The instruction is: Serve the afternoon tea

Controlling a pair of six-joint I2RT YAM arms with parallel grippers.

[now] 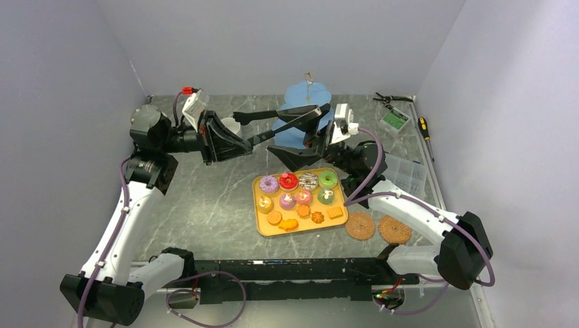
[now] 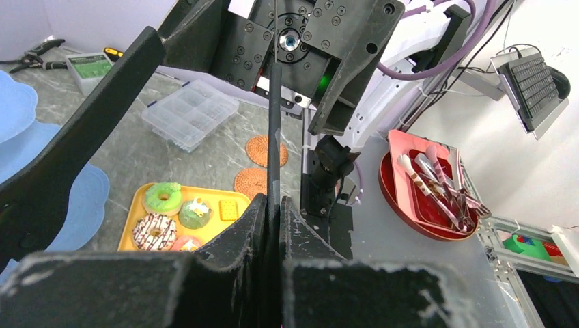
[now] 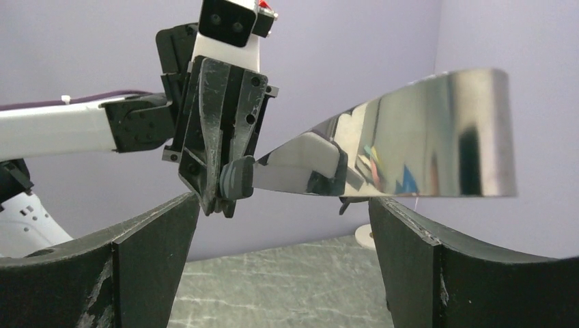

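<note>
doughnuts [image 1: 269, 183], cupcakes [image 1: 287, 200] and biscuits [image 1: 274, 218] are all lying on the yellow tray [image 1: 265, 228], just on the near side of the light-blue stand [image 1: 307, 92]; none is sitting on the stand's visible tiers. left of the stand, the left gripper [image 2: 273, 205] is pinching the spatula [image 1: 280, 128] tight by one end and holding them out in the air across the stand's front. the right gripper [image 3: 283, 199], just in front of the stand, is spread wide with nothing in it, its fingers flanking the shiny blade. this is looking like a handover: the right gripper should be closing squarely over the spatula's middle, with the left gripper letting go only once that grip is firm.
</note>
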